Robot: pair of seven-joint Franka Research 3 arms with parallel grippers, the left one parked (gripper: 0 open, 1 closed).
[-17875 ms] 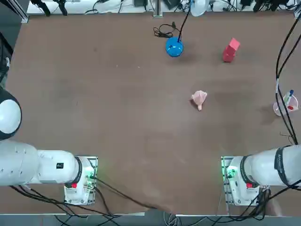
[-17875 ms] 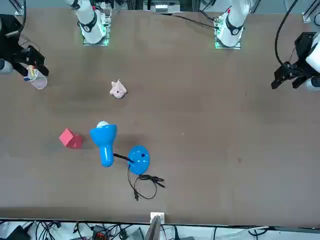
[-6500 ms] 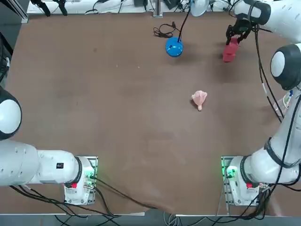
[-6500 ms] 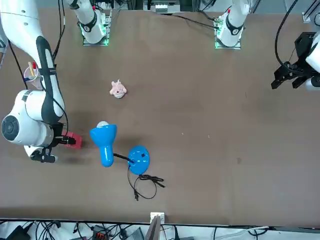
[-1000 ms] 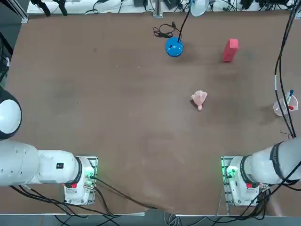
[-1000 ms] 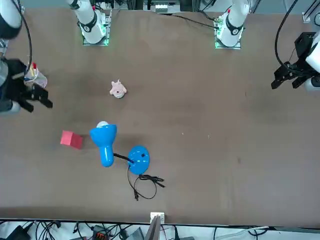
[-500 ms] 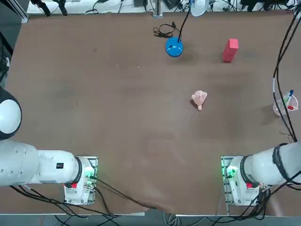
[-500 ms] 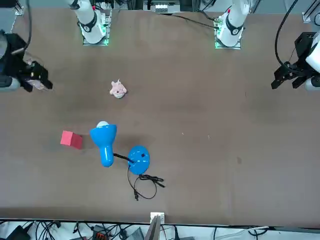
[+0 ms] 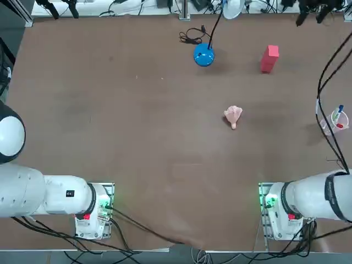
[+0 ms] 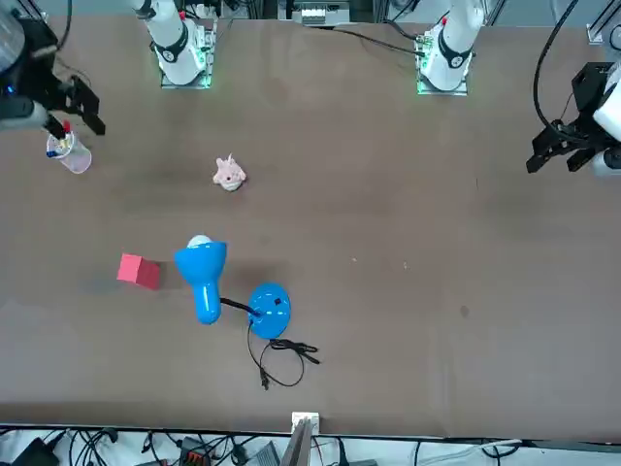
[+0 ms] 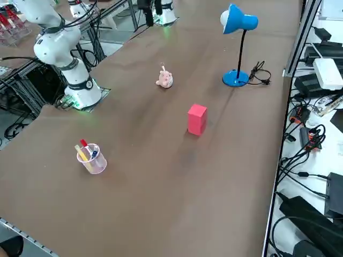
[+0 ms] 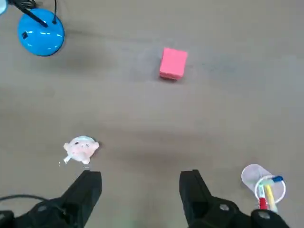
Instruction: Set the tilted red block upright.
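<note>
While the claw (image 12: 140,175) is held above the table (image 11: 144,176), well apart from the block, its two fingers are spread wide and nothing is gripped between them. The block (image 11: 197,119) is stood upright on the table, its flat top turned upward. In the right side view it is seen between the lamp (image 11: 236,78) and the cup (image 11: 92,159), well apart from both. Pens (image 11: 86,151) are held in the cup. The pig (image 11: 165,78) is placed apart from the block, and a coiled cable (image 11: 260,74) is laid beside the lamp's base.
</note>
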